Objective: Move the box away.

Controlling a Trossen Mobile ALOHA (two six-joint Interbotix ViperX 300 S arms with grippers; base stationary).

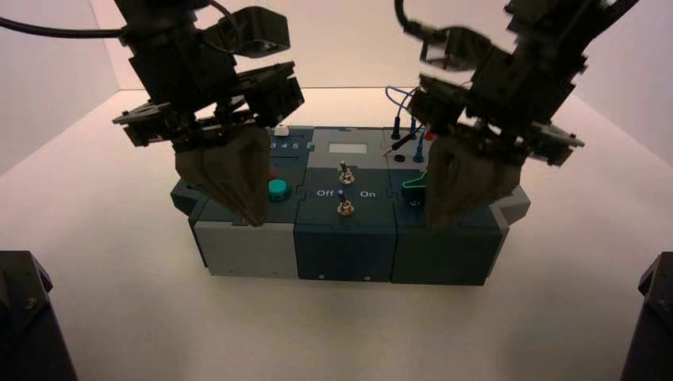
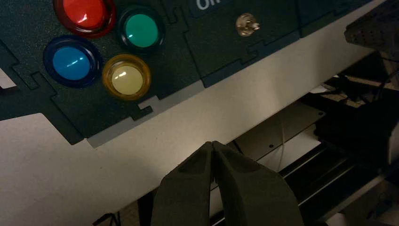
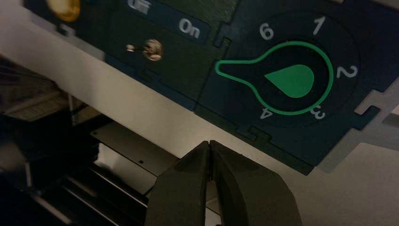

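The box [image 1: 345, 250], dark teal and grey, stands in the middle of the white table. My left gripper [image 1: 255, 218] is shut and empty, with its tip at the box's near edge on the left part. In the left wrist view, the left gripper [image 2: 212, 143] is just in front of the red [image 2: 84, 14], green [image 2: 140, 30], blue [image 2: 71, 62] and yellow [image 2: 126, 79] buttons. My right gripper [image 1: 435, 221] is shut and empty at the near edge on the right part. In the right wrist view, the right gripper [image 3: 209, 142] is in front of the green dial [image 3: 291, 80].
Two toggle switches [image 1: 346, 190] stand between "Off" and "On" at the box's middle. Blue and red wires [image 1: 405, 131] are plugged in at the back right. Dark blocks stand at the near left [image 1: 24, 317] and near right [image 1: 655, 317] corners. White walls enclose the table.
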